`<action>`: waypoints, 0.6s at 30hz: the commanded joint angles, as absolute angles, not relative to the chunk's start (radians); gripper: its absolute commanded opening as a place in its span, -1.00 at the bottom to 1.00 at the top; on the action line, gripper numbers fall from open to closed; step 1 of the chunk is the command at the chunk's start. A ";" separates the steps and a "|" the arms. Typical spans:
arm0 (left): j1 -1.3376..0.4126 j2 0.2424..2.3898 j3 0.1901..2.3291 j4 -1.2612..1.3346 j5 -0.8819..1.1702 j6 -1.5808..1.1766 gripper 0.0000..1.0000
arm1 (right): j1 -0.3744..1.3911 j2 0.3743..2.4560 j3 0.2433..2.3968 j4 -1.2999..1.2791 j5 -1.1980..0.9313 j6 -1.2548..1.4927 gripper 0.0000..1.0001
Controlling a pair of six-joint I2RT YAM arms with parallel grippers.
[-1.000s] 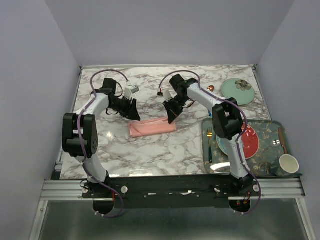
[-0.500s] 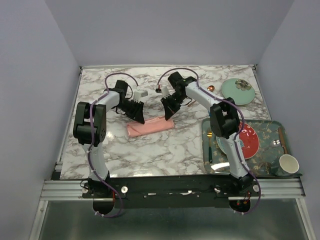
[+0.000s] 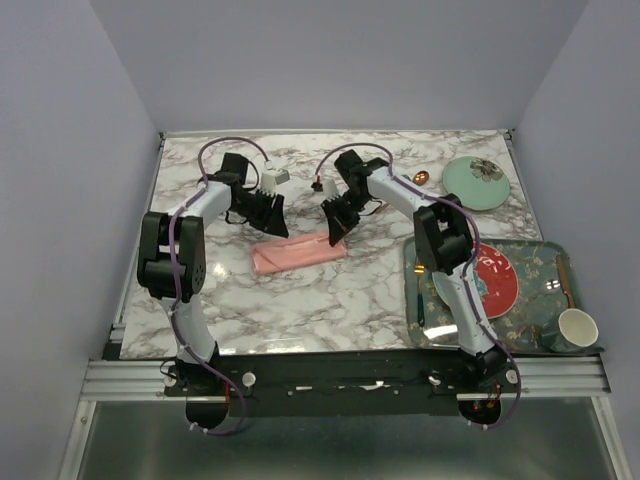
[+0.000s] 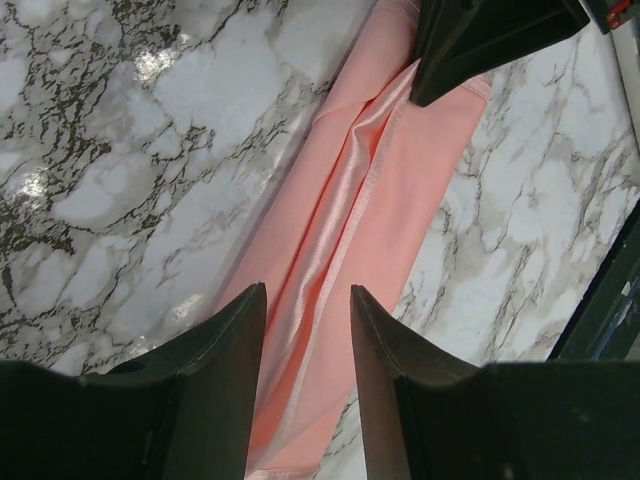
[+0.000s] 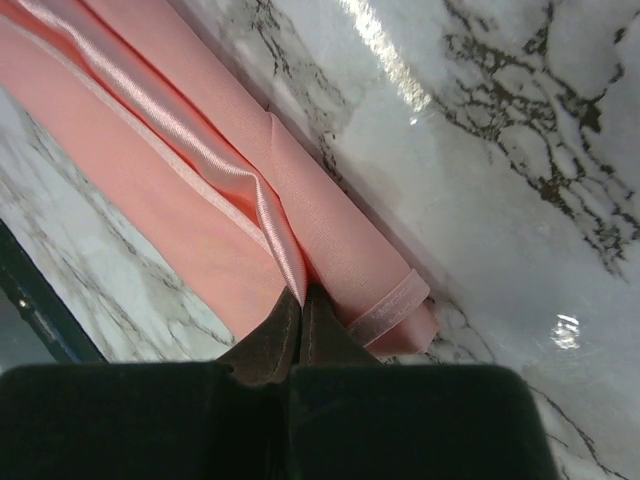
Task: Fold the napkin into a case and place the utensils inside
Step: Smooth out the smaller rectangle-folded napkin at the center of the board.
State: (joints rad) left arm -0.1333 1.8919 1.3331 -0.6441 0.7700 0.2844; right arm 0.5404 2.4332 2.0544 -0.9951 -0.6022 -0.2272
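Observation:
The napkin (image 3: 297, 253) lies on the marble as a narrow pink folded strip, the case shape. My right gripper (image 3: 337, 235) is at its right end, shut on a raised fold of the cloth (image 5: 285, 262). My left gripper (image 3: 277, 218) hovers open just behind the strip's left half, with the napkin (image 4: 390, 190) showing between and beyond its fingers (image 4: 235, 340). The right gripper's fingers also show at the top of the left wrist view (image 4: 480, 40). A copper spoon (image 3: 421, 177) lies at the back right beside the green plate. The fork with the dark teal handle lies at the left side of the patterned tray.
A pale green plate (image 3: 476, 182) sits at the back right. A patterned tray (image 3: 545, 250) at the right holds a red plate (image 3: 497, 280), a white cup (image 3: 577, 328) and a gold-headed fork with a teal handle (image 3: 419, 290).
The napkin strip has shifted slightly left and tilted. My left gripper has drawn back from its far edge. My right gripper has moved a little left, still pinching the cloth.

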 commanded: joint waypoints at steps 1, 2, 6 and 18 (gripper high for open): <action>-0.138 1.862 1.313 -0.611 0.882 0.284 -0.09 | 0.538 2.428 1.955 -1.020 -0.597 -0.221 -0.99; -0.137 1.846 1.295 -0.566 0.929 0.276 -0.12 | 0.538 2.421 1.942 -1.026 -0.606 -0.221 -0.99; -0.143 1.738 1.217 -0.494 0.992 0.229 -0.25 | 0.535 2.401 1.894 -1.037 -0.644 -0.198 -0.99; -0.275 1.882 1.239 -0.396 0.808 0.198 0.14 | 0.526 2.401 1.911 -1.060 -0.726 -0.176 -0.99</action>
State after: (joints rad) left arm -0.2623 1.8053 1.2121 -0.4896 0.8631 0.2379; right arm 0.5304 2.3905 1.9293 -1.0409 -0.7048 -0.1822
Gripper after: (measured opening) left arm 0.564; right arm 0.018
